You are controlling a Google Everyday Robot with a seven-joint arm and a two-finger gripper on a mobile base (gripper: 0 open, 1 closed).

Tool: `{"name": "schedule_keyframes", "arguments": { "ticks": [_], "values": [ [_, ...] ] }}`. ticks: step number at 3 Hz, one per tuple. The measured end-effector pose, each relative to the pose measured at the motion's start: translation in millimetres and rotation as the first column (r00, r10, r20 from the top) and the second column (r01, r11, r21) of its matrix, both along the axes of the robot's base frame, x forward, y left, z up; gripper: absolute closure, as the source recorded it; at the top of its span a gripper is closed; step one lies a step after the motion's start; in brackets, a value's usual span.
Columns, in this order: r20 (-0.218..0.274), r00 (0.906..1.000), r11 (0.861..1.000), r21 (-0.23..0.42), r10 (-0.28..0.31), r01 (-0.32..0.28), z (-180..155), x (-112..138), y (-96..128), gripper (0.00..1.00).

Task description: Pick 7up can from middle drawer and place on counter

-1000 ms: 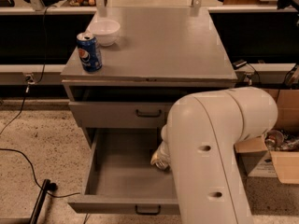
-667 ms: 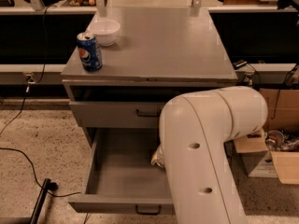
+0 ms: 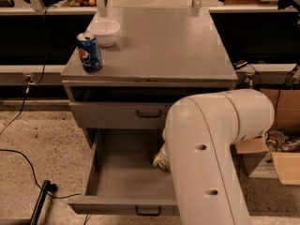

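Where the middle drawer (image 3: 122, 172) is pulled out of the grey cabinet, its flat floor is shown bare on the left.

- Gripper fingers (image 3: 161, 159): small and pale, seen in the drawer right of centre, against the left edge of the arm and partly covered by it.
- Arm (image 3: 211, 158): large, white, set in front of the drawer's right half.
- Gripper: partly hidden behind the arm; it is closed; whether it is clamped on anything cannot be told.
- Counter (image 3: 159, 46): broad grey top, above the drawers.
- Pepsi can (image 3: 90, 53): blue, upright, near the counter's front left corner.
- Bowl (image 3: 104, 32): white, just behind the Pepsi can.
- Upper drawer front (image 3: 117, 114): closed, fitted with a dark handle.
- Cardboard box (image 3: 281, 158): on the floor, right of the cabinet.
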State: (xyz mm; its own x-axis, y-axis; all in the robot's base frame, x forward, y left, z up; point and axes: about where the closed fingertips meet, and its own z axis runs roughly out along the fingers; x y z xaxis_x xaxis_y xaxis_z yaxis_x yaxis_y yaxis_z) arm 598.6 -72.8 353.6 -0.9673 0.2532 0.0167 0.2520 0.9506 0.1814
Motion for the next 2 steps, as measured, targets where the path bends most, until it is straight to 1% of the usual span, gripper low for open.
{"name": "schedule_keyframes", "arguments": {
  "ticks": [1,2],
  "values": [
    [0.000,1.0000,1.000,0.000,0.000,0.000,0,0,0,1.00],
    [0.042,0.9989,0.999,0.050,0.019,-0.021,18,-9,-15,1.00]
  ]
}}
